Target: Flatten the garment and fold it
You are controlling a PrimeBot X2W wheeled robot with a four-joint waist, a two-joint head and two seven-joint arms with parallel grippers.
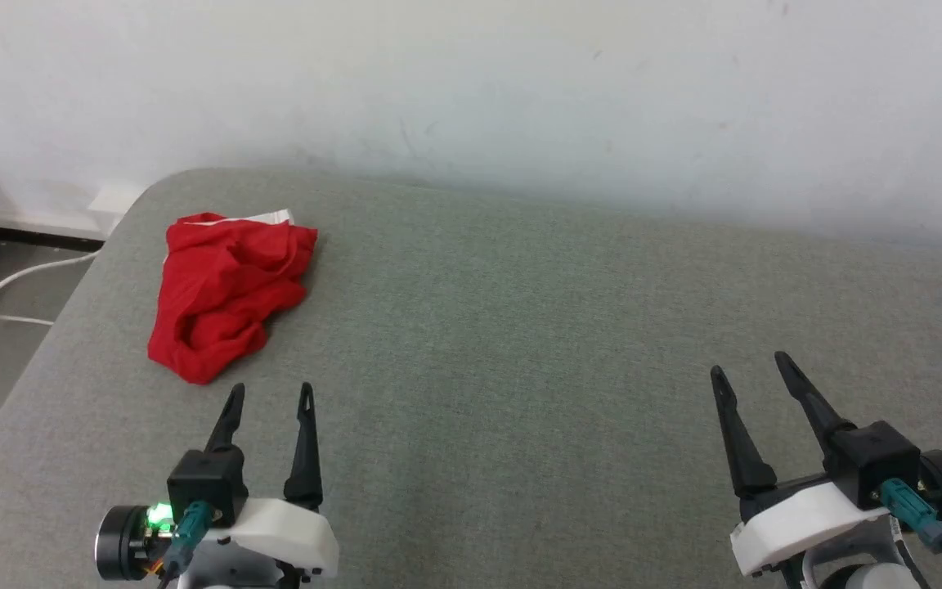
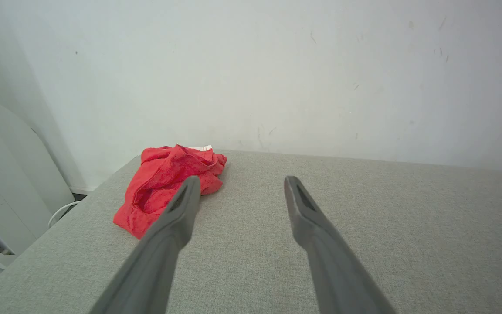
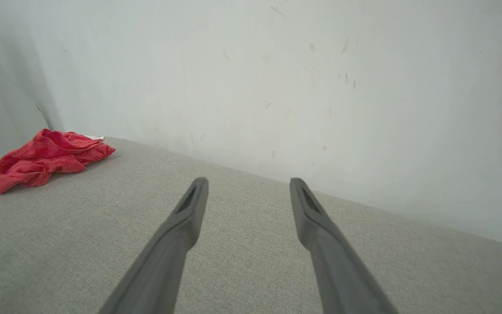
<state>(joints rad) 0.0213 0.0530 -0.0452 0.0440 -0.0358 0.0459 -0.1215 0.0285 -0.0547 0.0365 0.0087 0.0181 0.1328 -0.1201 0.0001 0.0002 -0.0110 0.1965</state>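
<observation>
Grey surface [image 1: 520, 343], crumpled red garment [image 1: 222, 294] near corner (shape lost in folds)

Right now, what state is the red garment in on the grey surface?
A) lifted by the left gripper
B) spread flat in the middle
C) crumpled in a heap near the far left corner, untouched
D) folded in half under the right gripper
C: the garment lies bunched and wrinkled near the far left corner of the grey surface, while the left gripper and right gripper stand open, short of it and holding nothing.
</observation>
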